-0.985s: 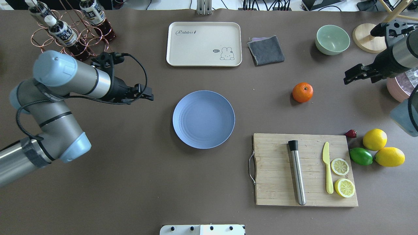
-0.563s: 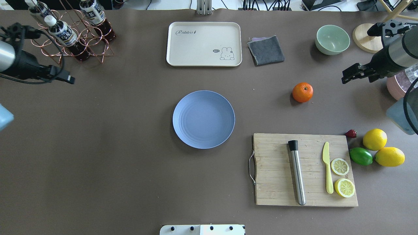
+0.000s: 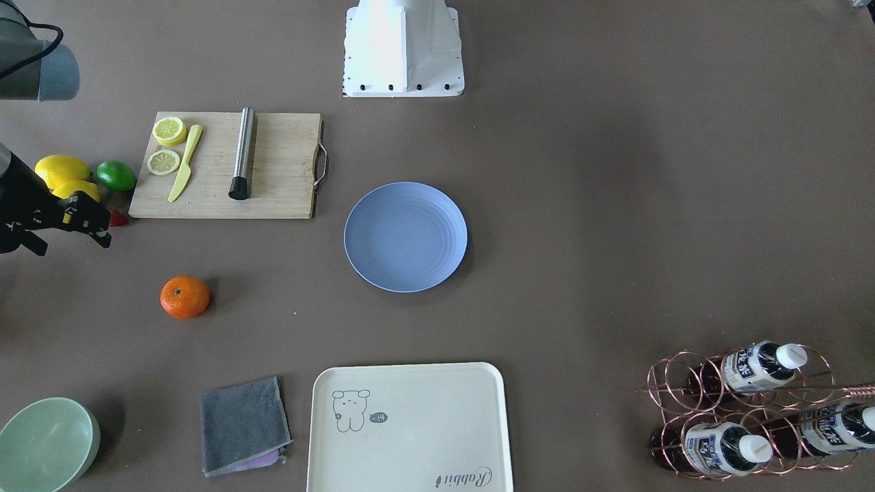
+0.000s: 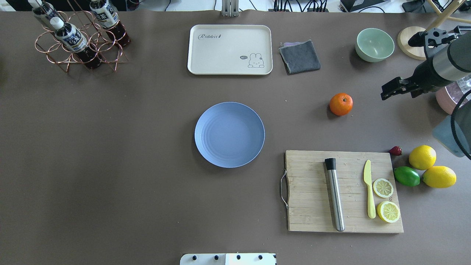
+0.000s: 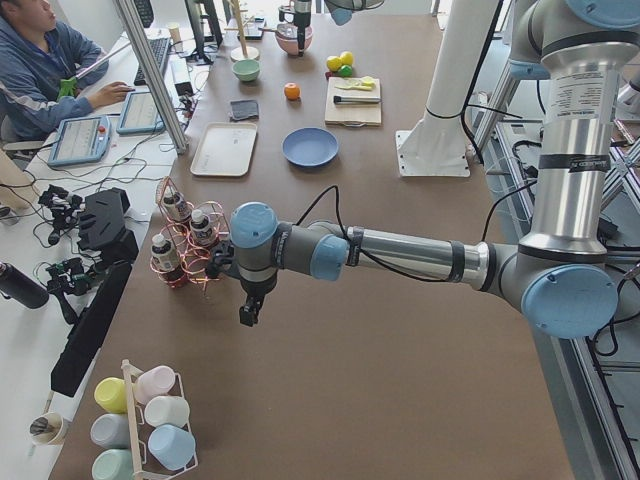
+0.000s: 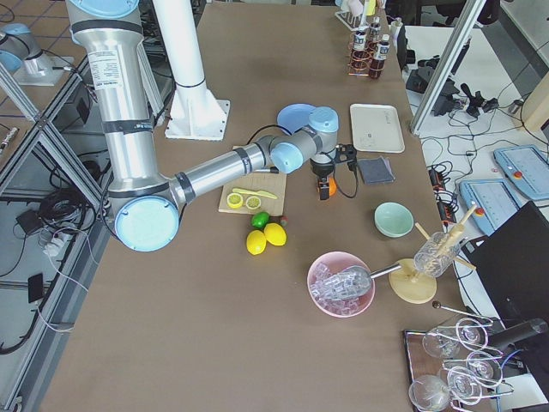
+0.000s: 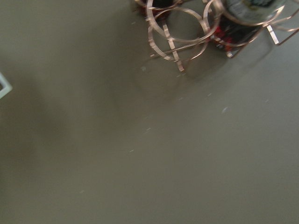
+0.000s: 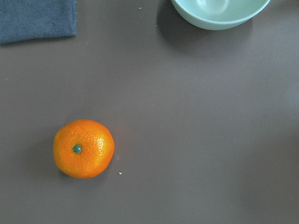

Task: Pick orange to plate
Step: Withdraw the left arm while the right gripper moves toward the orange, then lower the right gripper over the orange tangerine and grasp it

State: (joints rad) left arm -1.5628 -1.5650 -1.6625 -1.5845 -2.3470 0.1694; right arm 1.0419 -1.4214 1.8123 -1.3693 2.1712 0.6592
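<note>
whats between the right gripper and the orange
Nothing. Only bare brown table lies between the right gripper and the orange. The overhead view shows it best, and the front-facing view agrees.

Brown table [image 4: 110, 147] (white desk [image 5: 30, 340] alongside) on tiled floor [image 6: 47, 51].

Right arm [image 4: 441, 66] comes in from the right edge, forearm roughly level, wrist bent almost straight down. Right gripper [image 4: 385, 92] in the air, jaws apart, holding nothing. Left arm [image 5: 400, 252] is outside the overhead view; the side view shows it stretched far out to the left, forearm level, wrist bent down. Left gripper [image 5: 246, 316] points straight down, jaw state unreadable.
</note>
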